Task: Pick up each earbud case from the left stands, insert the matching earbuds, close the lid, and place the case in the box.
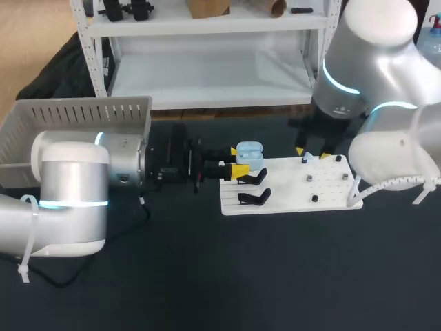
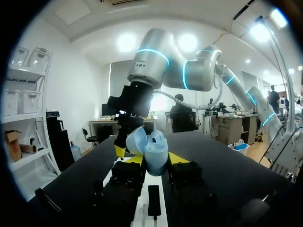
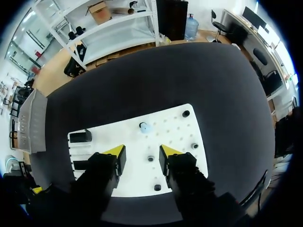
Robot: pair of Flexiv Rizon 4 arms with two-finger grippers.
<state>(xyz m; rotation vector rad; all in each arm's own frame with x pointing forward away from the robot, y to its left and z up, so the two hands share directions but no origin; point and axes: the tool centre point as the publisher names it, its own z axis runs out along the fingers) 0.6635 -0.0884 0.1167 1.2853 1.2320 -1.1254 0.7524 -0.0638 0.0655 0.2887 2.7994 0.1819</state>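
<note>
White stand board lies on dark table.

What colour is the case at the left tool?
The case is light blue; left wrist view shows it best.

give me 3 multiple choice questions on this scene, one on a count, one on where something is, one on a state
1. How many black stands are on the white board?
A two B four C none
2. Where is the earbud case?
A on a black stand B between the left gripper's fingers C flat on the white board
3. The right gripper is:
A shut on the earbud case B shut on a black stand C open and empty

Answers: 1 A, two stand at the board's left end. 2 B, both yellow tips press its sides. 3 C, its fingers are apart above the board.
</note>
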